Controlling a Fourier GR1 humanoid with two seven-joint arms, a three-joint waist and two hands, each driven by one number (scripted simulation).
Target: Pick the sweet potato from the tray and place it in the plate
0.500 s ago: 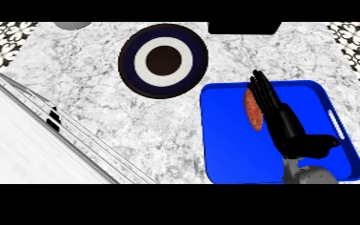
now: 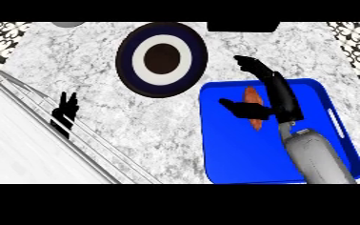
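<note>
My right hand [image 2: 271, 95] hangs open over the blue tray [image 2: 232, 157], fingers bent to the left, thumb spread across the sweet potato [image 2: 251, 97], holding nothing. The potato lies just beside the palm near the tray's far edge. The plate [image 2: 130, 71] sits apart on the tabletop [image 2: 84, 62], toward its far edge; my left hand [image 2: 63, 114] rests open near the tabletop's left edge.

A white-and-grey marbled stone counter [image 2: 91, 52] is filling the frame. Sitting directly on it at upper centre is a round dark-blue plate with a white ring and dark middle [image 2: 162, 58], and lying at lower right is a bright blue rectangular tray [image 2: 232, 162].
</note>
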